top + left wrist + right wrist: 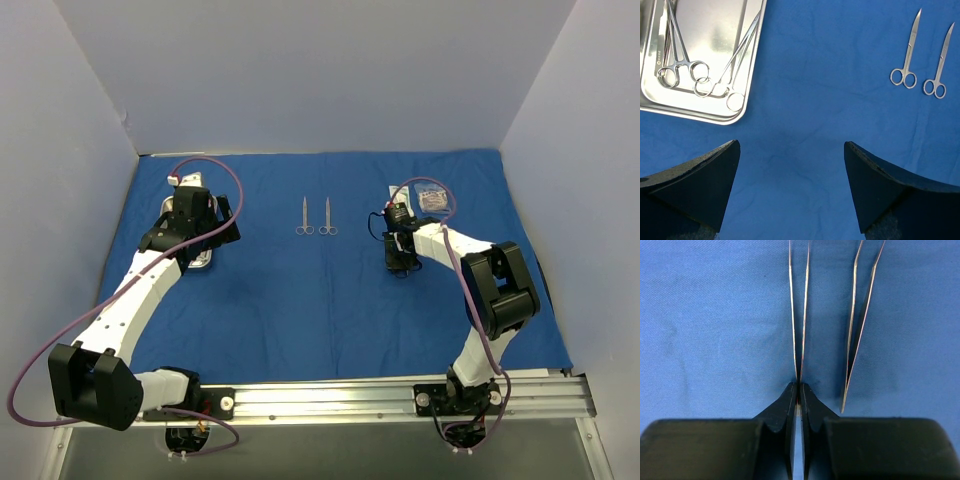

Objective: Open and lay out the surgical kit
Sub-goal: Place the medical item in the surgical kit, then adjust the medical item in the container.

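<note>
Two scissors (pixel 303 218) lie side by side mid-wrap (pixel 300 300), seen from above. Left wrist: left tool (pixel 790 185) spread wide, near the tray (pixel 715 30) holding the clamps (pixel 682 63). Right wrist: right tool (pixel 799 387) pinched on the tweezers (pixel 793 315), a second pair (pixel 849 370) alongside.

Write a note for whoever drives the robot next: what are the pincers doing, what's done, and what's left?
Left pincer: open, over the blue cloth near the steel tray.
Right pincer: shut on the held tweezers; the second tweezers lies beside them.
Laid out: two scissors mid-cloth, a packet far right.
Done: cloth spread open.
Left: clamps lie in the tray; probably set down the held tweezers first.
</note>
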{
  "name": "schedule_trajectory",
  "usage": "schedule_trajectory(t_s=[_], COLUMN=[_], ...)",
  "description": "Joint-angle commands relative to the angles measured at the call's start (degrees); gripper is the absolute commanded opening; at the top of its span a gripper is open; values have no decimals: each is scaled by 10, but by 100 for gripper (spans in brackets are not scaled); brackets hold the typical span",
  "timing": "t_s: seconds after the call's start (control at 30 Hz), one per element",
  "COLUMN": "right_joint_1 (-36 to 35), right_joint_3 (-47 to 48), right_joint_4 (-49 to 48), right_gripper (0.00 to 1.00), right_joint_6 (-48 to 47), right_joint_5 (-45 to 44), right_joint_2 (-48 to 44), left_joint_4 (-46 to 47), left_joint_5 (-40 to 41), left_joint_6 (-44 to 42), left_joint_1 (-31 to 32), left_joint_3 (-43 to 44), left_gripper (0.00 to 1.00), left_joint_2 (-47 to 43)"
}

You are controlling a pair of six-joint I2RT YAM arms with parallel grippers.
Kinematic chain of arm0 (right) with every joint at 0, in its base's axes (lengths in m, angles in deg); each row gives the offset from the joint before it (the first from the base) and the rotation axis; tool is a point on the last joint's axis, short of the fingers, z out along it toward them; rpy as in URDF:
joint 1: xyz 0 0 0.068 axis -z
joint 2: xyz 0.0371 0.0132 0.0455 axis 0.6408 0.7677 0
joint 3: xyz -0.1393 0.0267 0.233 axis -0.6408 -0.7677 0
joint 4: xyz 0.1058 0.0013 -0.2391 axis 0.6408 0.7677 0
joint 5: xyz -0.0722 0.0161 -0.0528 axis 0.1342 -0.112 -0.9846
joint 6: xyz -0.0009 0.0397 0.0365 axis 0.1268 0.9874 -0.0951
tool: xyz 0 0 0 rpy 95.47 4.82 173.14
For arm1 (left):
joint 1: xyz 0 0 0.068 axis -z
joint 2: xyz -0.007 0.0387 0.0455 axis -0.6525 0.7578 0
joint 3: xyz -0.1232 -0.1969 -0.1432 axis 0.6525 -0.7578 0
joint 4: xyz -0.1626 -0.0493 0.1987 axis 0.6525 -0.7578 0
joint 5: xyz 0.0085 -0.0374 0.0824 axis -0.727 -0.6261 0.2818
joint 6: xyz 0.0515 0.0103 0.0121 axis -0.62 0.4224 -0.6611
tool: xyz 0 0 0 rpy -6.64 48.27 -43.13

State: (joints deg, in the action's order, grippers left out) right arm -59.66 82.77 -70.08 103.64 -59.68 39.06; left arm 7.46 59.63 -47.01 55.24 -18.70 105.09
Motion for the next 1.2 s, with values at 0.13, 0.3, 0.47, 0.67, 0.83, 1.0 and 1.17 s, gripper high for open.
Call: schedule_trajectory(t_s=[0.13,0.3,0.47,0.67,0.83,1.0,1.17], right_joint_1=[4,4,3,-2,-4,-4,-6], right_joint_3=[12,10,23,63,91,66,1], right_joint_4=[27,30,42,77,78,17,-51], right_gripper=[2,16,23,25,30,41,52], right_joint_6=[-9,-5,0,4,-8,-23,-30], right_joint_5=[-20,-20,-11,-8,0,20,72], right_joint_2=[8,-4,-44,-116,-198,-297,-373], left_joint_4=[23,22,16,6,-8,-19,-19], left_joint_5=[-7,-6,-6,-3,3,-12,-3], left_joint_6=[4,2,1,-8,-21,-56,-80], left_joint_1=[-4,-5,-8,-15,-41,-82,-139], left_joint_3=[14,14,22,39,57,85,109], left_gripper=[94,94,94,94,94,94,94], left_joint_2=[4,5,6,14,32,83,143])
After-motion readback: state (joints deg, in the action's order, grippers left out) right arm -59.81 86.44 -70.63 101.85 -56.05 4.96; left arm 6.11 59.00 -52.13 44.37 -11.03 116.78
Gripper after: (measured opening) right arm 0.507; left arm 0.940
